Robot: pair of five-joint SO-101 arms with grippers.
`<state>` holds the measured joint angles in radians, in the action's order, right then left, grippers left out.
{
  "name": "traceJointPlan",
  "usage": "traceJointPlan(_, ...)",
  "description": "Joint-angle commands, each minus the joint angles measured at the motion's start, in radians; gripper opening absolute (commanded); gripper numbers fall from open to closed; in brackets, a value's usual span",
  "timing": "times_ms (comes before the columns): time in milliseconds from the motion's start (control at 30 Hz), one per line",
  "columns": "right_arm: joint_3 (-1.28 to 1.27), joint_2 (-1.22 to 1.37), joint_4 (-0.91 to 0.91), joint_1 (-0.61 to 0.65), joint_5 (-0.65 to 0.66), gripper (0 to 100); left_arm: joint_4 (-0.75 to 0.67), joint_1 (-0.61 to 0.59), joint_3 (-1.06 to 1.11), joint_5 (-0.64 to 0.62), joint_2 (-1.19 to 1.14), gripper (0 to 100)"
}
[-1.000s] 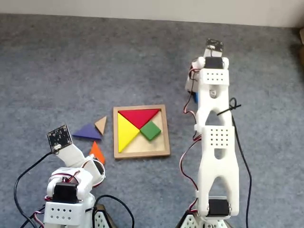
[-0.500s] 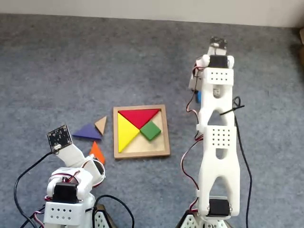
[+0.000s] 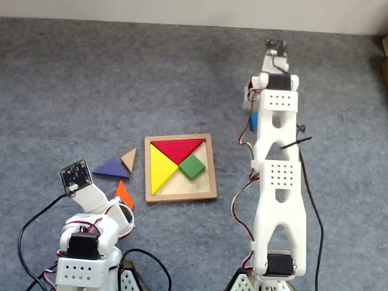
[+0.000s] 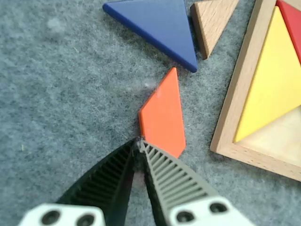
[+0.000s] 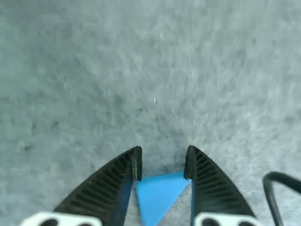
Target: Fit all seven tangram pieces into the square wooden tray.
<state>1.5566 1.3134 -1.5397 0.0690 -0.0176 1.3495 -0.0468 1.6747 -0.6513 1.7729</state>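
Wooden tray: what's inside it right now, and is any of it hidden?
The wooden tray holds a red triangle, a yellow triangle and a green square; the rest of its floor is bare. Nothing overhangs it; only the floor beneath those three pieces is hidden.

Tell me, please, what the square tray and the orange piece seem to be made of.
Square tray: unpainted light wood, matte; faint grain shows on its rim.
Orange piece: probably wood under smooth opaque paint, slightly glossy; crisp thick edges like the bare tan triangle nearby, though plastic cannot be excluded.
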Motion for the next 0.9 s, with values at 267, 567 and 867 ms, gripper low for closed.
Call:
traceJointPlan(267,0.004,-0.071,-0.226,-0.007,0.017,15.1,0.035,0.019,0.022,0.002,0.053,1)
traceJointPlan(567,-0.335,-0.317,-0.226,-0.013,0.107,15.1,0.035,0.019,0.022,0.002,0.053,1)
traceJointPlan(867,-0.702,-0.616,-0.222,-0.01,0.087,15.1,0.035,0.019,0.022,0.002,0.053,1)
